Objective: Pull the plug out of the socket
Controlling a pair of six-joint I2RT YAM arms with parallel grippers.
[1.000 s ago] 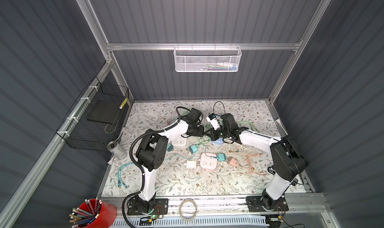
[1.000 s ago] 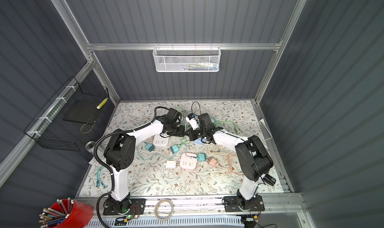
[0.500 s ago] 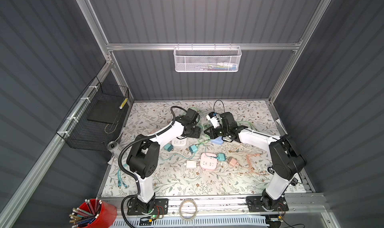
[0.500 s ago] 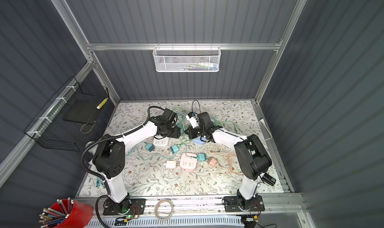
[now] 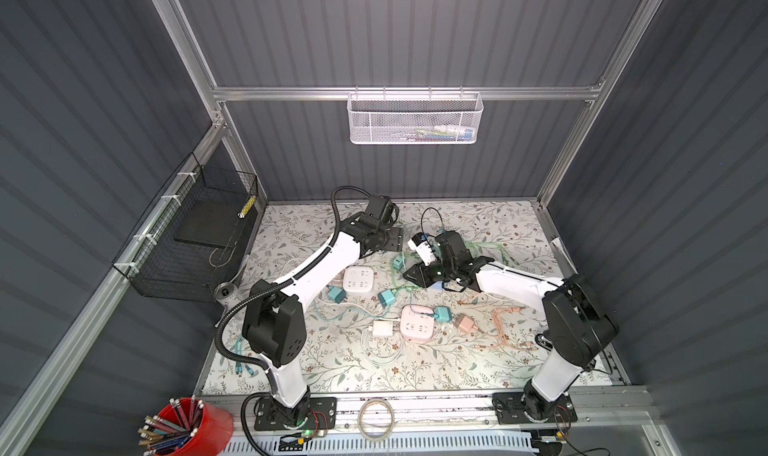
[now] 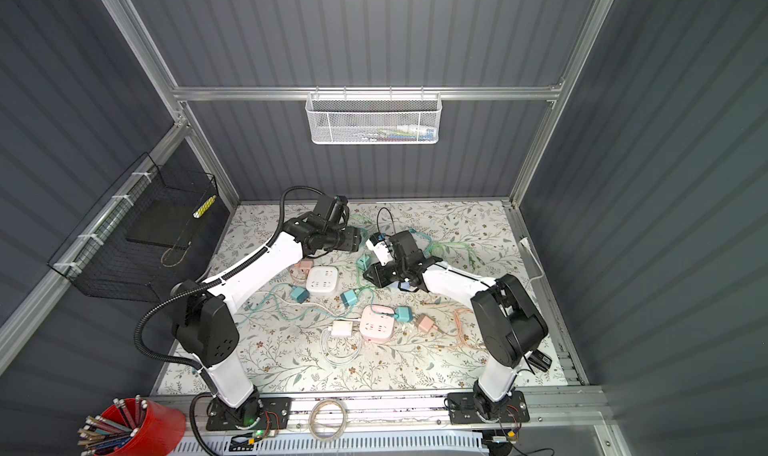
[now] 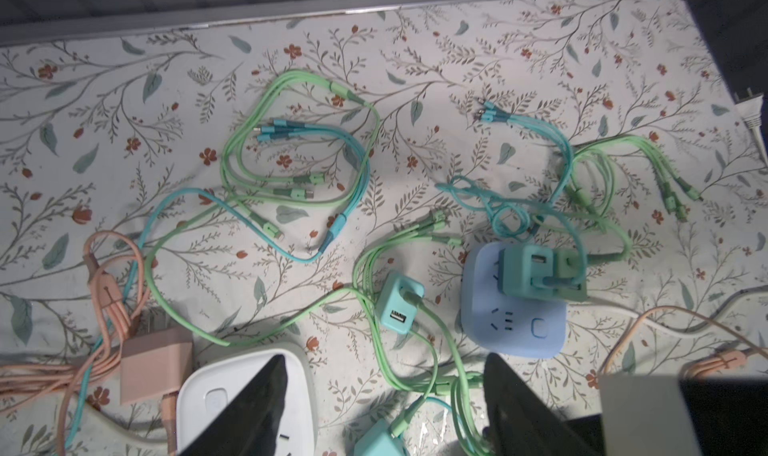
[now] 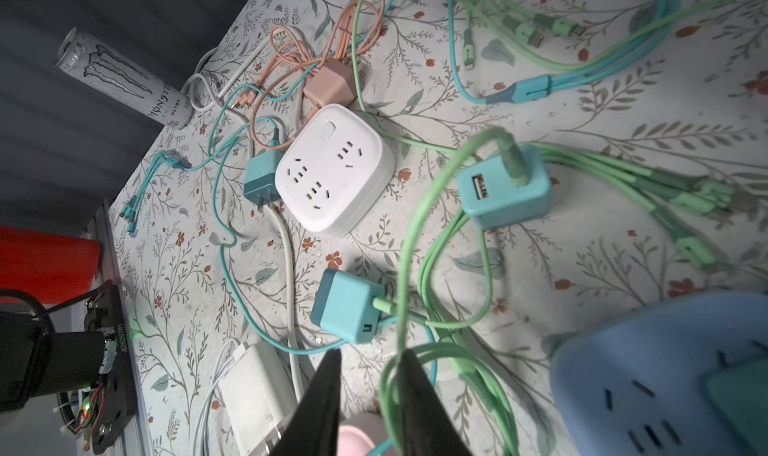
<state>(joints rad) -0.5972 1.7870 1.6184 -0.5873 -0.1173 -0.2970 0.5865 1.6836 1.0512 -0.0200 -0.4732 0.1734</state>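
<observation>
One blue socket (image 7: 513,329) is set on the floral mat (image 7: 457,38), a teal plug (image 7: 540,273) seated in its top. It is hemmed by cables (image 7: 365,150), and bare mat is left between it and the back edge. The left gripper (image 7: 386,360) is held empty high above the mat, behind and to the left of the blue socket, jaws spread wide and one finger over the white socket (image 7: 208,391). The right gripper (image 8: 370,356) is held just beside it, jaws parted narrowly with nothing seen pinched.

Teal plug (image 7: 536,277) in blue socket (image 7: 519,333)
</observation>
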